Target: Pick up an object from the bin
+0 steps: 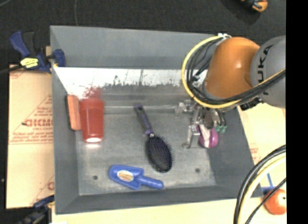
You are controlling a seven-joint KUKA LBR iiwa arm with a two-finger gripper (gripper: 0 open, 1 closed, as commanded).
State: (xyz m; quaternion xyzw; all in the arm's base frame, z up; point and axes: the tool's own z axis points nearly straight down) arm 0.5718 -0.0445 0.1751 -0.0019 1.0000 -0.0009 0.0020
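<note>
— Dark ground lies all round the grey metal bin (115, 49). Where is the arm?

— It comes in from the right, its orange cover (231, 66) above the bin's right part. The gripper (198, 130) is low there, close against a small rounded pink-and-purple object (211, 138) on the bin floor.

— Wide or narrow?

— I cannot tell, nor whether it holds that pink piece.

— And the rest?

— A black oval hairbrush with a purple handle (158, 153) lies near the middle and a blue plastic scoop (130, 176) near the front. At the left are a red cylindrical cup (92, 119) and an orange flat bar (73, 112), side by side.
</note>
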